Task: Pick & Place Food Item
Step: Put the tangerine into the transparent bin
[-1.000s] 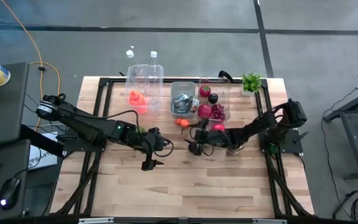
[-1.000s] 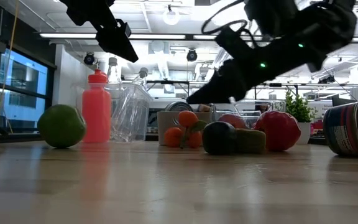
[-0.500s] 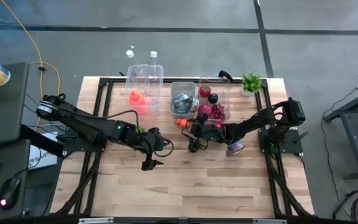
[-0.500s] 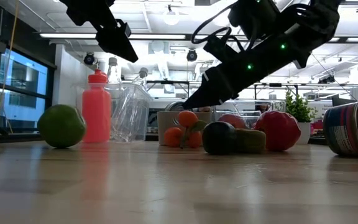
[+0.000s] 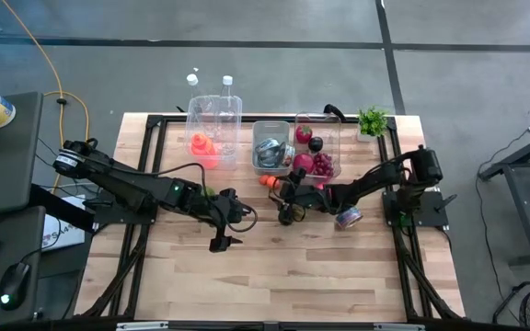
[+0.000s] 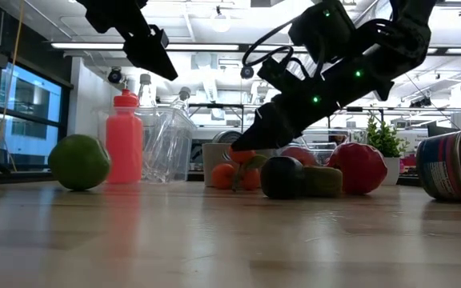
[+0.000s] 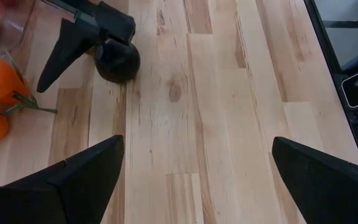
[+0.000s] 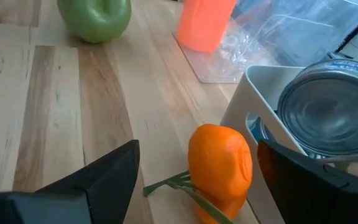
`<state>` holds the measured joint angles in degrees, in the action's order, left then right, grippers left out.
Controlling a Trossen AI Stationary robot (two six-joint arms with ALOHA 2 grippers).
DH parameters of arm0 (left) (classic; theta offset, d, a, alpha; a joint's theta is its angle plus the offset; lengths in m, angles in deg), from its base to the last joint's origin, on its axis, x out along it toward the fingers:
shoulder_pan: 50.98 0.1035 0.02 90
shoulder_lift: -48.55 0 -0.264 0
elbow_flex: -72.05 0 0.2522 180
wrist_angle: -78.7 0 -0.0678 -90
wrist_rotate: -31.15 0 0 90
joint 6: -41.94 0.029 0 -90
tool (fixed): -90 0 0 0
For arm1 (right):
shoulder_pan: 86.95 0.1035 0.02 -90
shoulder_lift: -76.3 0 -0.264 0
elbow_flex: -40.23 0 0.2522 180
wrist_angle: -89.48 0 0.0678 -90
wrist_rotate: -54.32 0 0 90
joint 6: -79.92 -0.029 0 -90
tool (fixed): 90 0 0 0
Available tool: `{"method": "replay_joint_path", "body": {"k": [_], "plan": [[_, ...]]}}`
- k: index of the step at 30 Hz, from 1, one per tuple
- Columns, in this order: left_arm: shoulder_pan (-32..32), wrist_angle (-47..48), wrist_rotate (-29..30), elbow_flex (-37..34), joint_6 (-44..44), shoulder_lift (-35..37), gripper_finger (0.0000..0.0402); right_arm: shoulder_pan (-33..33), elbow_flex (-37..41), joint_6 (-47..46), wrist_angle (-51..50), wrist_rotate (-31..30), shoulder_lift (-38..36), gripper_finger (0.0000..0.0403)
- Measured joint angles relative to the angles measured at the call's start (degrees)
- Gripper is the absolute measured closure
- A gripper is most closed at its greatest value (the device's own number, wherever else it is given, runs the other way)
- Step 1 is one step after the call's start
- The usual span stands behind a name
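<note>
Toward the tabletop's far edge: the right pincer [image 5: 286, 191] has shifted a little beside the oranges [image 5: 269, 181], and is now lowered at a slant over them.
Right pincer: held wide and empty, with the two fingers set either side of the upper orange [image 8: 220, 163] in its own wrist view; nothing is yet gripped.
Oranges: a stemmed bunch of three resting on the bare wood just in front of the grey bin [image 5: 270, 147], which holds a tin [image 8: 334, 115].
Left pincer [image 5: 221, 230]: parked wide open and empty above the middle of the tabletop, unmoved over the last second, with nothing between the fingers [image 7: 82, 171].
Other food: a green apple [image 6: 79, 162] is left toward the left edge; a dark fruit [image 6: 282, 178] and a red one [image 6: 361, 168] lie right of the oranges.
Meaning for the task: the orange is judged to be the chosen item and the approach nearly complete; a short descent and a closing are what remain before lifting.
Risk: the bin wall stands close to one finger, so a clipped rim is possible.
</note>
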<state>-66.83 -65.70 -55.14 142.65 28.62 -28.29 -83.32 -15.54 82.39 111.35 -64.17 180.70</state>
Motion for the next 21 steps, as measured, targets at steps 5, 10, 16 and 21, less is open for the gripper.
{"method": "replay_joint_path", "body": {"k": [5, 10, 16, 21], "plan": [[0.0, 0.01, 0.0, 0.0, 0.0, 0.0, 0.0002, -0.32, -0.7, 0.34, -1.54, 0.71, 0.02, 0.0089], [0.0, 0.01, 0.0, 0.0, 0.01, 0.0, 0.0002, -0.37, -1.96, 0.34, -5.14, 1.48, 0.02, 0.0089], [0.0, 0.01, 0.0, 0.0, 0.01, 0.0, 0.0002, -0.59, -2.86, -0.77, -5.61, 1.77, 0.07, 0.0089], [0.0, 0.01, 0.0, 0.0, 0.01, 0.0, 0.0002, -0.7, -3.57, -1.15, -8.3, 1.7, 0.07, 0.0098]]}}
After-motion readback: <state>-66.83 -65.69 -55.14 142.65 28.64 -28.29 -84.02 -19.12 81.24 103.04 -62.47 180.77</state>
